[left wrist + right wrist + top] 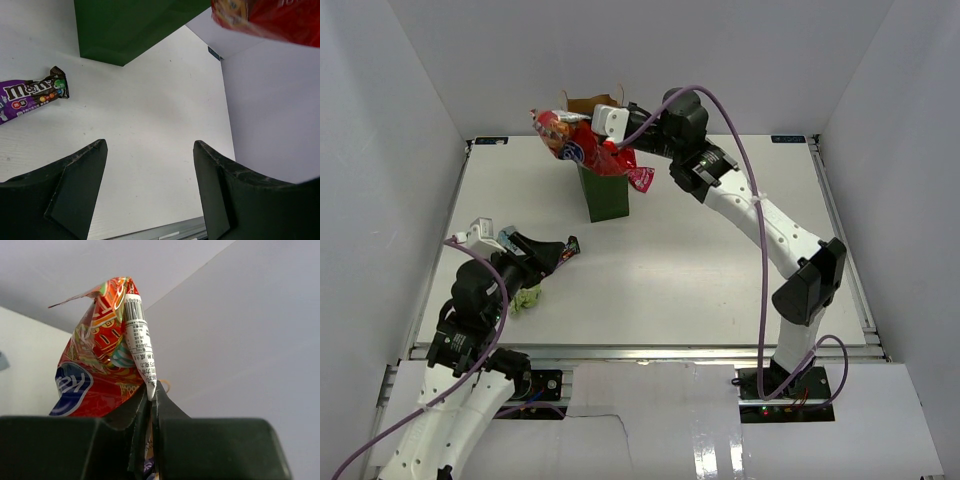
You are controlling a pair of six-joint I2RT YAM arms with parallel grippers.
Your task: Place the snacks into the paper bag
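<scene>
One red bag [570, 140] hangs in front of the paper bag [607, 197], our right claw [150, 399] clamped on its seam, probably to drop it in; our left claw [150, 167] gapes empty.

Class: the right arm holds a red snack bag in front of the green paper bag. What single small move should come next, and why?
Probably ease the right gripper back over the opening: it is shut on the red bag, which hangs in front of the mouth of the paper bag, not inside it; releasing now might tip it off.
</scene>
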